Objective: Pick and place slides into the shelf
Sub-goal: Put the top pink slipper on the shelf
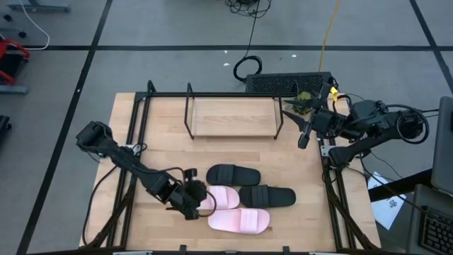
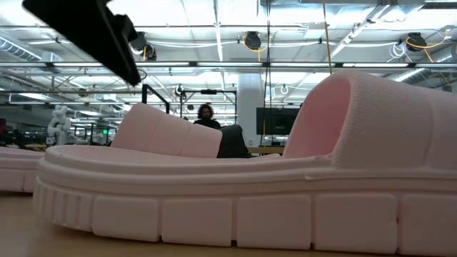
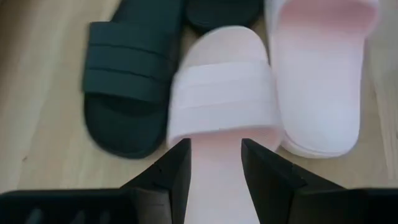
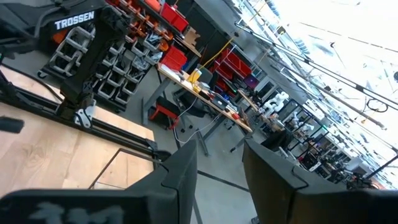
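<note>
Four slides lie soles down on the near part of the table: a pale pink slide (image 1: 225, 196) (image 3: 224, 93), a second pink slide (image 1: 239, 221) (image 3: 323, 74) nearer the front edge, a black slide (image 1: 232, 173) (image 3: 127, 81) and another black slide (image 1: 267, 196) (image 3: 217, 12). My left gripper (image 1: 200, 203) (image 3: 216, 163) is open at the heel end of the first pink slide, its fingers pointing along the slide toward the strap. The shelf (image 1: 230, 117) stands at the far side. My right gripper (image 1: 303, 140) (image 4: 219, 162) is open, raised beside the shelf's right end. My left gripper has its two open fingers (image 3: 177, 171) over the heel end of the pink slide's footbed (image 3: 214, 186), slanting steeply down from the table's left. Whether the fingers touch the slide, I cannot tell. The slide lies flat on the table.
The shelf's light wood board (image 1: 230, 126) lies bare between its upright black end bars (image 1: 188, 113). A black box (image 1: 287, 83) and cables lie beyond the far edge. The nearest pink slide (image 2: 214, 193) fills the low view. Bare tabletop (image 1: 163, 149) lies between slides and shelf.
</note>
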